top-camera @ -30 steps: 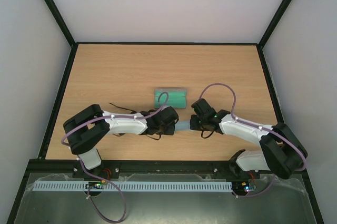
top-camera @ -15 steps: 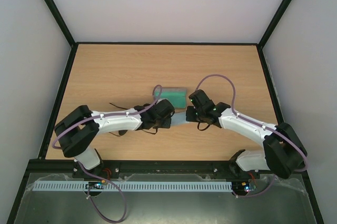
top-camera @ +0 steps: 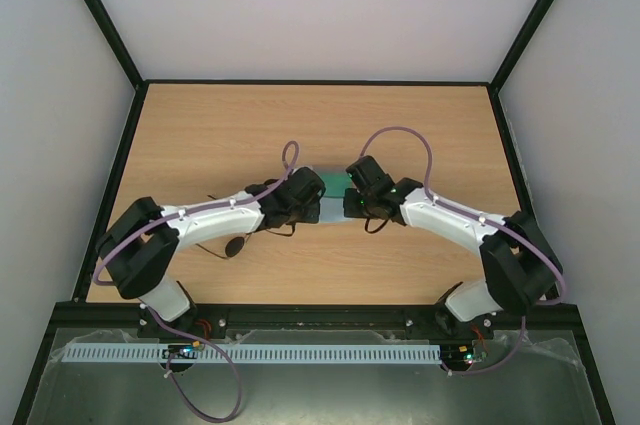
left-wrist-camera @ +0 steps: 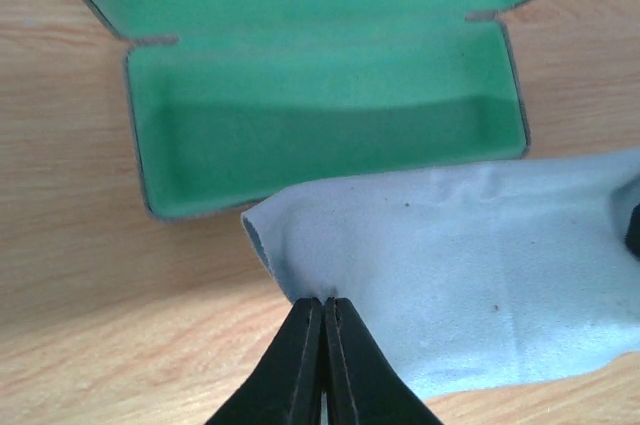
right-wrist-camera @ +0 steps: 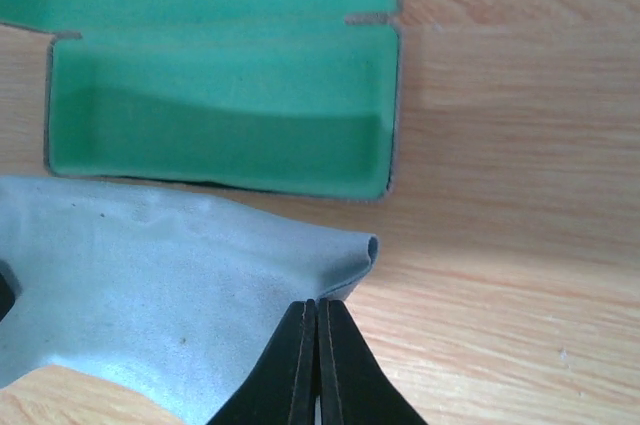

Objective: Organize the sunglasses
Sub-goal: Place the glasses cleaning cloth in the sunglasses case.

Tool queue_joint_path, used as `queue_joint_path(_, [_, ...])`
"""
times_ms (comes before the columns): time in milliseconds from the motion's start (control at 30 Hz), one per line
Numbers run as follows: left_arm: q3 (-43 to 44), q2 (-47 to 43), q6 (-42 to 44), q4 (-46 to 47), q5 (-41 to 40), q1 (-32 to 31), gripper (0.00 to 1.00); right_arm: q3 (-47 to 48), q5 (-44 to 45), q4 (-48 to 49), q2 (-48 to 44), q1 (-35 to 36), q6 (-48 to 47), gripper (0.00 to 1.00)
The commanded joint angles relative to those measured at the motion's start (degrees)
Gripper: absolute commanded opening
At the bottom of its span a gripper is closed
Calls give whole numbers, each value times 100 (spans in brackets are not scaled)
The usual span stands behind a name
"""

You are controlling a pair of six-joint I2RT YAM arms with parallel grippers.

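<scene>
The light blue cloth [top-camera: 335, 211] hangs stretched between my two grippers. My left gripper [left-wrist-camera: 322, 300] is shut on the left corner of the cloth [left-wrist-camera: 480, 265]. My right gripper [right-wrist-camera: 317, 303] is shut on the right corner of the cloth [right-wrist-camera: 150, 265]. Just beyond the cloth lies the open case [left-wrist-camera: 320, 115], its green lining up; the right wrist view shows the case [right-wrist-camera: 220, 115] empty. The sunglasses [top-camera: 235, 243] lie on the table under my left arm, one dark lens showing, the rest mostly hidden.
The wooden table [top-camera: 200, 135] is bounded by a black frame and grey walls. The case's green lining [top-camera: 333, 178] peeks out between the two wrists. Purple cables loop above both arms.
Both grippers have carried the cloth away from the near edge, up to the case. My left arm has stretched out, uncovering a lens of the sunglasses.
</scene>
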Motion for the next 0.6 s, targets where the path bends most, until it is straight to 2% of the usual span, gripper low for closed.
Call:
queue_joint_path(0, [218,-7,341,-100,-247,141,2,413,336,7,315,19,-236,1])
queue_joint_path(567, [46,504,770,820,-510,576,3,999,788,485,1267,-78,-593,1])
